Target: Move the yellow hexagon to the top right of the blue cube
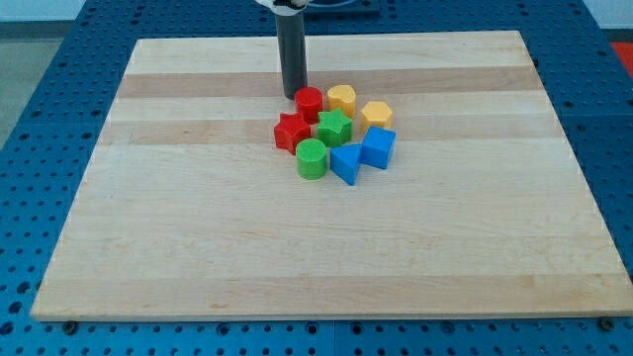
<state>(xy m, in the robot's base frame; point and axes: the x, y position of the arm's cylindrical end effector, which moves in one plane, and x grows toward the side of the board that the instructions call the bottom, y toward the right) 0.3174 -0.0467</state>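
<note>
My tip (pixel 293 96) rests on the table (pixel 198 227) just to the view's left of the red cylinder (pixel 310 102), at the upper left edge of the huddle of blocks. There are no fingers to open or close here; the arm ends in a bare rod, so all it can do is shove.

The yellow hexagon (pixel 376 116) sits on the far side of the huddle from my tip, touching or nearly touching the blue cube (pixel 378 147), which lies directly below it in the view. So the hexagon is already above the cube, and I judge it needs only a small nudge toward the view's right to sit at the cube's top right.

A second yellow block (pixel 341 98), rounded in shape, stands just to the upper left of the hexagon, beside the red cylinder. The green star (pixel 334 127) sits to the hexagon's left, with the red star (pixel 293 131), the green cylinder (pixel 312 158) and a blue triangular block (pixel 346 162) further round. A straight push from where my tip stands would drive the red cylinder and the rounded yellow block into the hexagon, so going round the huddle looks safer.
</note>
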